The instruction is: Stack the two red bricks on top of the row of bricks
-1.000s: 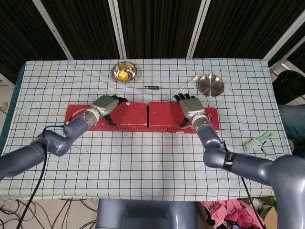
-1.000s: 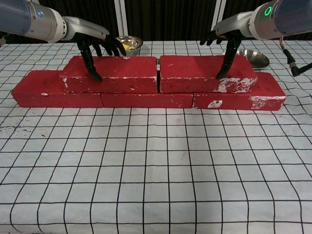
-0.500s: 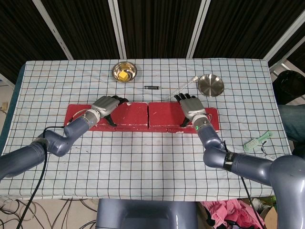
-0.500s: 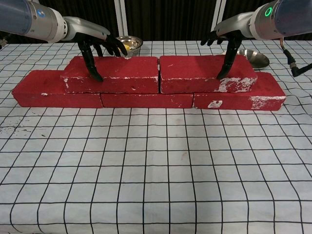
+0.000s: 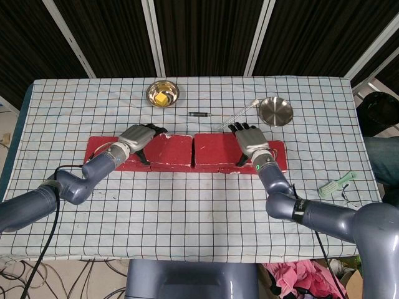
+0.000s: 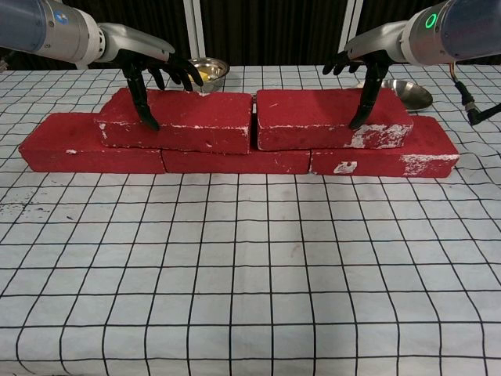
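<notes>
Your left hand (image 6: 149,74) is open over the left red brick (image 6: 184,119), right hand (image 6: 364,70) is open over the right red brick (image 6: 329,117); both sit on the row of bricks (image 6: 235,159). Lift the hands straight up; dragging fingers could skew them toward 6 o'clock.

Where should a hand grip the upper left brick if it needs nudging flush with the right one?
Probably across its short width, from above. The upper left brick lies flat on the bottom row, so its top, front, back and left end faces are free. The left hand already straddles it near the left end, thumb on the front face. The inner end sits too near the upper right brick.
</notes>
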`<action>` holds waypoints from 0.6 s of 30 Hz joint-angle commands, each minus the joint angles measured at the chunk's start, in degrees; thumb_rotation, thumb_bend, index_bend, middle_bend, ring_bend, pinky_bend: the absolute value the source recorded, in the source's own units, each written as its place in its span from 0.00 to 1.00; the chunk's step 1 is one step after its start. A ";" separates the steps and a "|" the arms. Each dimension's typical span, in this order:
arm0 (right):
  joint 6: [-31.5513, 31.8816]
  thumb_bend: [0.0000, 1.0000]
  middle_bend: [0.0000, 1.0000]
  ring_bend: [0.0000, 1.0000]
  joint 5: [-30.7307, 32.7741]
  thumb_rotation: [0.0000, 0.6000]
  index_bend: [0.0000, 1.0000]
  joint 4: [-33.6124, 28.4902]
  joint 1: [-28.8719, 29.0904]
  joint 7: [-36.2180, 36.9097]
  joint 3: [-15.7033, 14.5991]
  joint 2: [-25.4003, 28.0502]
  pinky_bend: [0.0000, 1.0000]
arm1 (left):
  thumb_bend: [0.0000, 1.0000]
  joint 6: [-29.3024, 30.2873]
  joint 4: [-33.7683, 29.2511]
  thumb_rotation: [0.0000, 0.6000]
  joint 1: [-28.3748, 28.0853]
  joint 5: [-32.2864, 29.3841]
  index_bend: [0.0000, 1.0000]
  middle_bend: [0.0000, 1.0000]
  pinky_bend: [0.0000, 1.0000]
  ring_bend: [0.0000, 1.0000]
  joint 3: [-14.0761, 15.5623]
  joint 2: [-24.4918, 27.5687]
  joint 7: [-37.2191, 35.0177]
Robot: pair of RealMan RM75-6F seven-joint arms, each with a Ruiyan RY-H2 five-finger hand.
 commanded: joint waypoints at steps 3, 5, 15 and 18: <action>0.07 0.00 0.00 0.00 0.11 1.00 0.00 -0.05 -0.06 -0.08 0.04 0.14 0.11 | 0.00 -0.10 0.08 1.00 -0.07 -0.36 0.10 0.13 0.16 0.05 0.08 -0.10 0.07; 0.13 0.00 0.00 0.00 0.09 1.00 0.00 -0.11 -0.09 -0.15 0.04 0.23 0.11 | 0.00 -0.21 0.15 1.00 -0.11 -0.57 0.10 0.13 0.16 0.05 0.16 -0.16 0.12; 0.19 0.00 0.00 0.00 -0.09 1.00 0.00 -0.41 -0.40 -0.03 0.16 0.48 0.11 | 0.00 -0.13 -0.80 1.00 -0.26 -1.72 0.09 0.13 0.17 0.05 0.80 0.65 0.94; 0.20 0.00 0.00 0.00 -0.14 1.00 0.00 -0.46 -0.50 -0.01 0.17 0.49 0.11 | 0.00 0.06 -1.05 1.00 -0.29 -2.47 0.09 0.12 0.17 0.05 1.09 1.05 1.32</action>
